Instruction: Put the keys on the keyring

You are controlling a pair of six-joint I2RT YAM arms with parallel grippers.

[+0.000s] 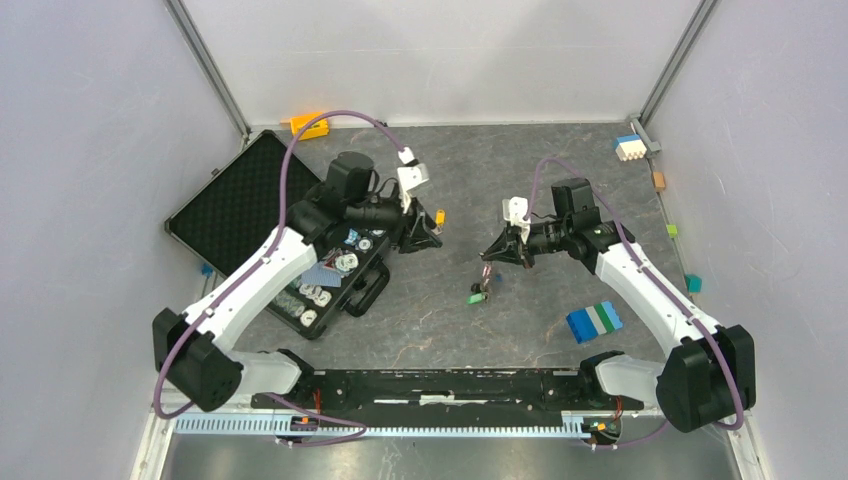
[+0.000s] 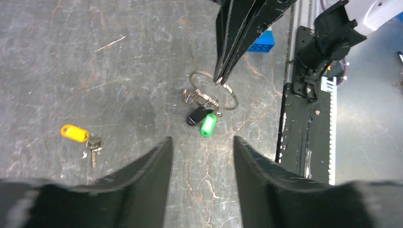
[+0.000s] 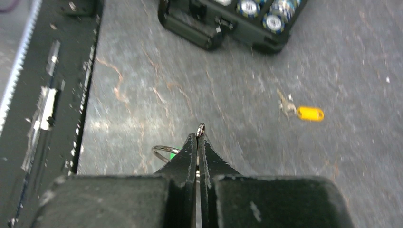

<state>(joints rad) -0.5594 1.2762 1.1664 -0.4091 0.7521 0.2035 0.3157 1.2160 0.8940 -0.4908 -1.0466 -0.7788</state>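
Observation:
My right gripper [image 3: 197,137] is shut on the silver keyring [image 2: 214,90], pinching its rim and holding it well above the table. Keys with a green tag [image 2: 208,125] and a black tag [image 2: 195,115] hang from the ring. In the top view the right gripper [image 1: 490,255] points left, with the green tag [image 1: 476,297] below it. A loose key with a yellow tag [image 2: 74,133] lies flat on the table at centre [image 1: 439,216]. My left gripper [image 1: 425,238] hovers right beside it, open, with nothing between its fingers [image 2: 157,166].
An open black case [image 1: 340,265] of poker chips lies at the left, its foam lid [image 1: 235,200] flat behind it. An orange-yellow block [image 1: 309,125] sits at the back wall. A blue-green-white brick stack [image 1: 594,322] lies front right, and a blue-white brick [image 1: 628,147] back right.

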